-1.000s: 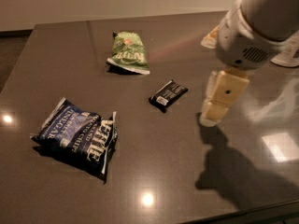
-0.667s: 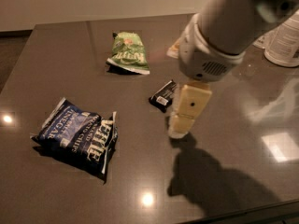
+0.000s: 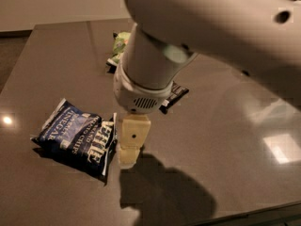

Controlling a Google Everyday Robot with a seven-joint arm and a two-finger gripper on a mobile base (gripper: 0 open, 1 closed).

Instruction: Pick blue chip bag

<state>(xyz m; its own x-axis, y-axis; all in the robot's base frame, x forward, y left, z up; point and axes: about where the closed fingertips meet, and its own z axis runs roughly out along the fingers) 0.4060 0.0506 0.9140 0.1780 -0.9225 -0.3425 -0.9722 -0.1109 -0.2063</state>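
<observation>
The blue chip bag (image 3: 77,138) lies flat on the dark table at the left, navy with white lettering and white edges. My gripper (image 3: 129,155) hangs from the white arm just to the right of the bag's right edge, its cream-coloured tip low over the table. It holds nothing that I can see. The arm covers much of the upper middle of the view.
A green chip bag (image 3: 120,45) lies at the back, mostly hidden behind the arm. A small black bar wrapper (image 3: 175,94) peeks out to the right of the wrist. The dark table (image 3: 225,140) ends at its front edge at lower right.
My arm has swung from the right side of the table leftward and toward the camera, and the gripper now sits beside the blue chip bag. The packets have not moved.
</observation>
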